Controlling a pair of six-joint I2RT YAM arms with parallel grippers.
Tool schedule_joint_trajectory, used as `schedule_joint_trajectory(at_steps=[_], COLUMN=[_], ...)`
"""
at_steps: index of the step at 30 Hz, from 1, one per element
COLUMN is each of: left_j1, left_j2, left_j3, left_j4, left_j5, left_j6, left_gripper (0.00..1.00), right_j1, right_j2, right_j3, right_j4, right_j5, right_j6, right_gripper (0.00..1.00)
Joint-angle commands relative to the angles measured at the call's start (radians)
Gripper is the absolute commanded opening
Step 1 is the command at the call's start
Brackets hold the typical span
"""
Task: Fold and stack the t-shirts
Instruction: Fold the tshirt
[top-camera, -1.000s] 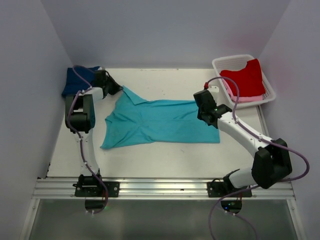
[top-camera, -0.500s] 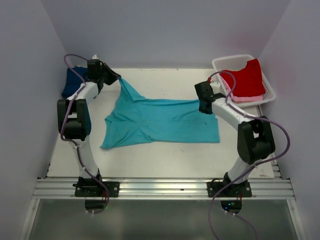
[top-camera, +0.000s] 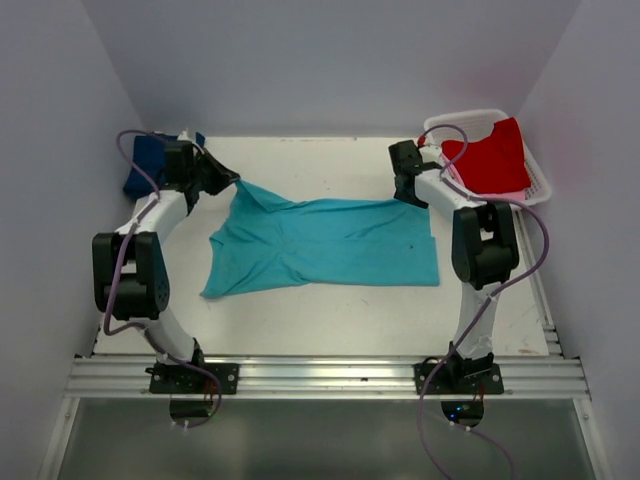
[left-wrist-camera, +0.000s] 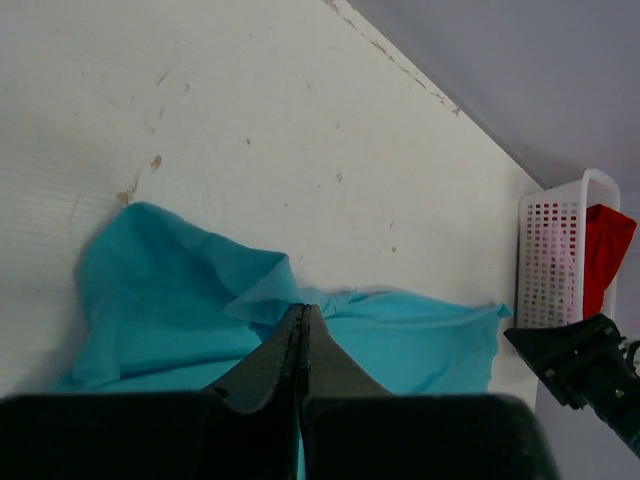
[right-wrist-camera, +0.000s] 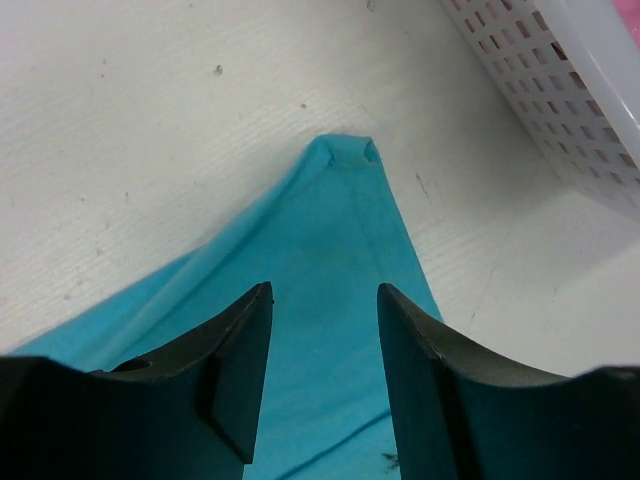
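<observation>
A turquoise t-shirt (top-camera: 320, 245) lies spread across the middle of the table. My left gripper (top-camera: 233, 183) is shut on its far left corner, and the cloth (left-wrist-camera: 200, 290) bunches at the closed tip (left-wrist-camera: 302, 310). My right gripper (top-camera: 408, 197) hovers open over the shirt's far right corner (right-wrist-camera: 350, 160), with only flat cloth showing between its fingers (right-wrist-camera: 322, 300). A navy t-shirt (top-camera: 145, 165) sits folded at the far left. A red t-shirt (top-camera: 490, 155) lies in the basket on top of a pink one (top-camera: 462, 182).
The white slotted basket (top-camera: 540, 182) stands at the far right corner, close beside my right arm; its wall (right-wrist-camera: 540, 80) shows in the right wrist view. The enclosure walls stand close on the left, back and right.
The right gripper has opened and come down toward the shirt's far right corner, moving toward the far edge. The left gripper rose with its corner, stretching the cloth.
</observation>
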Motion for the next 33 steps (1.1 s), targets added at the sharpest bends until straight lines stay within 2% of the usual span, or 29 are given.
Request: schedule_joint_trajectory(at_steps=[1,2,10,20,28,33], left_j1=[0.01,0.011,0.01,0.01,0.011,0.01], left_j2=[-0.116,-0.135,-0.286,-0.351,-0.391,-0.408], left_j3=[-0.098,-0.117,-0.212,-0.259,-0.273,-0.283], left_j4=[0.028,0.059,-0.015,-0.075,-0.103,-0.11], left_j5=[0.039,0.044,0.035,0.044,0.039,0.036], left_j6=[0.017,0.02,0.073,0.112,0.129,0.135], left_gripper=[0.0,0.0,0.0,0.0,0.0,0.0], right_j1=[-0.012,-0.014,-0.028,-0.051,-0.071,-0.083], right_j2=[0.046,0.056,0.107,0.156,0.228,0.26], right_j3=[0.07,0.083,0.136,0.176,0.271,0.322], right_j4=[-0.01,-0.013,-0.011,-0.024,-0.057,-0.068], right_j5=[0.065,0.071,0.129,0.18,0.169,0.142], right_j6=[0.031,0.031,0.05,0.077,0.077,0.067], right_gripper=[0.51,0.51,0.5,0.49,0.48,0.42])
